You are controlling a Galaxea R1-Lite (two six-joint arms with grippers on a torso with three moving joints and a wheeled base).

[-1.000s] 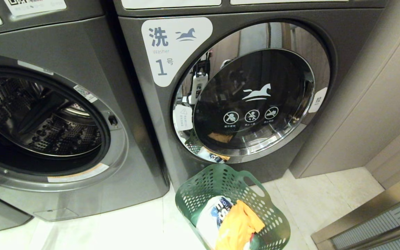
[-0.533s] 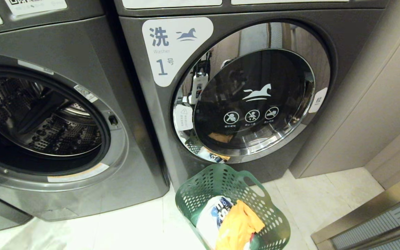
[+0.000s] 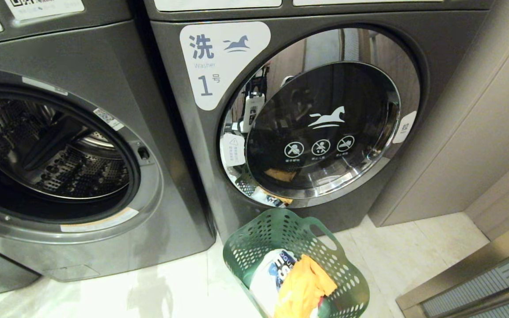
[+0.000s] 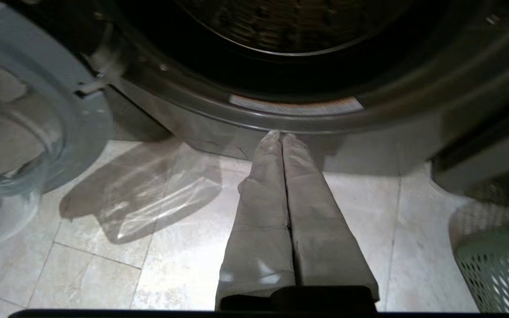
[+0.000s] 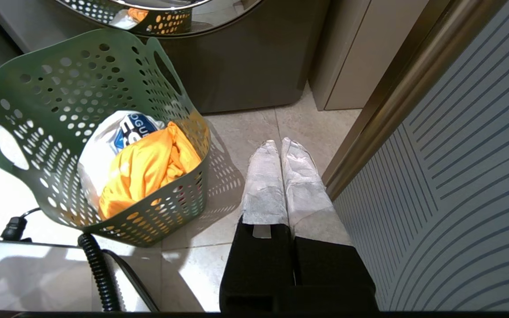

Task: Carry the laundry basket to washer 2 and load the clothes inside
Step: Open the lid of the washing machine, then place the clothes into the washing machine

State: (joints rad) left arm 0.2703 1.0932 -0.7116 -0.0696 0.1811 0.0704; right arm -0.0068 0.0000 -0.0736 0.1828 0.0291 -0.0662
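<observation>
Sitting spot: the dark green perforated plastic laundry basket point(image 3: 294, 265) stood on the pale tile floor point(image 3: 413, 251) right below the closed grey washer labelled 1 point(image 3: 206, 66), probably parked beside the open drum.
Open machine: the grey front-load washer with its door swung open point(image 3: 55, 150) looked ready for loading, but its number label wasn't visible.
Clothes: an orange garment point(image 5: 148, 172) and white printed fabric point(image 5: 126, 128) were inside; anything underneath was hidden.
Left gripper point(image 4: 281, 138): pinched closed, empty, near the drum's lower rim.
Right gripper point(image 5: 279, 145): clenched, empty, low beside the basket.

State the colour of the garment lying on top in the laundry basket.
Bright orange garment, seen best in the right wrist view.
</observation>
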